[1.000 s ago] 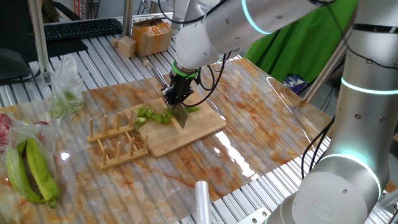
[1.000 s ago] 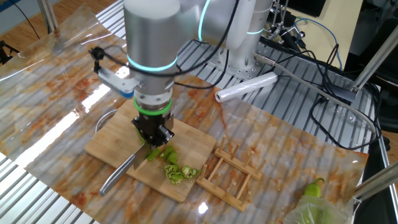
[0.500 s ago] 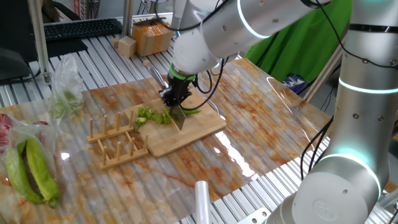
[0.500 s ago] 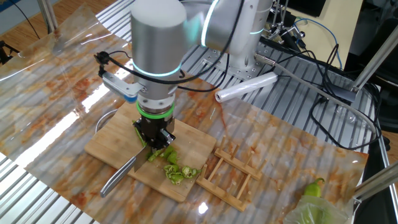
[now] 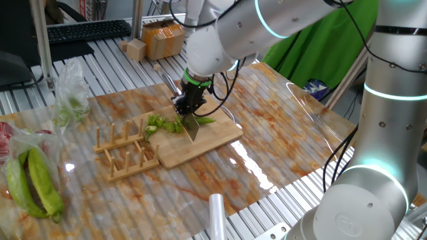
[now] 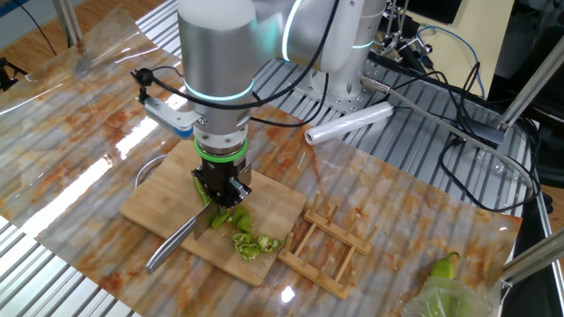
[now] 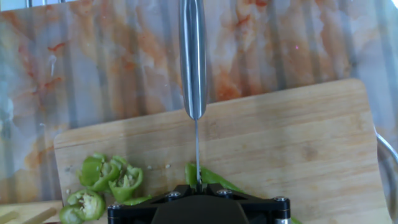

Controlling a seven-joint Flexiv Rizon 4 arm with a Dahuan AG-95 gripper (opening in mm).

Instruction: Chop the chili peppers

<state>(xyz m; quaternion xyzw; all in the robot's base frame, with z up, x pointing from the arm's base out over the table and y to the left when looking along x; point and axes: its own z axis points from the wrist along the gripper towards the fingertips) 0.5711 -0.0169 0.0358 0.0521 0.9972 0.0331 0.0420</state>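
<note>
1. One gripper (image 6: 222, 188), pointing straight down over the cutting board (image 6: 275, 210). Its jaws are closed tight on one knife (image 7: 193, 59). The metal handle sticks out level beyond the board edge. The blade (image 5: 191, 127) stands on edge, down at the wood.
2. One whole chili piece (image 7: 211, 177): slender, glossy green. It lies on the board directly under the blade, which crosses it. In one fixed view its pointed end (image 5: 207, 119) sticks out past the blade.
3. Chili slices (image 7: 106, 180): one loose cluster on the board, just beside the blade. The hand view shows about four or five rings; overlap prevents an exact count. From the other fixed view the same cluster (image 6: 249, 243) sits near the board's edge toward the rack.
4. One wooden rack (image 5: 123, 151) with upright pegs, touching or just beside the board; contact cannot be resolved.
5. Two large yellow-green peppers (image 5: 35, 181) in a clear bag at the table edge, well apart from the board.
6. A second clear bag (image 5: 71, 100) with green contents; number of items inside not legible.
7. One roll of clear film (image 6: 349, 122) near the arm's base.
8. One cardboard box (image 5: 163, 38) and one keyboard (image 5: 87, 29) at the far side.
9. Writing: none readable on any item at this resolution.
</note>
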